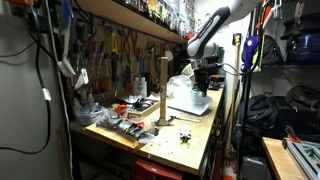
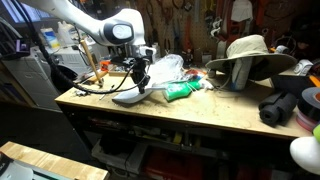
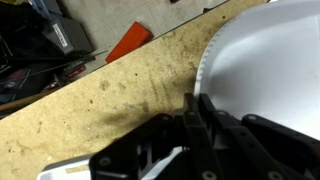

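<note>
My gripper [image 3: 193, 100] sits at the rim of a white dustpan with a finely notched edge, which lies on a worn wooden workbench [image 3: 110, 95]. The two black fingers are pressed close together, with the dustpan's thin rim running in between them. In both exterior views the gripper [image 2: 140, 84] [image 1: 201, 86] points down at the dustpan [image 2: 124, 98] [image 1: 190, 104] near the bench's edge. The contact itself is hidden by the fingers.
A green packet [image 2: 183, 91] and crumpled clear plastic [image 2: 165, 68] lie just beside the dustpan. A hat [image 2: 248, 50] and dark gear [image 2: 285, 105] sit further along. A wooden post [image 1: 162, 90] and scattered tools [image 1: 130, 112] stand on the bench. A red object [image 3: 130, 42] lies below the bench edge.
</note>
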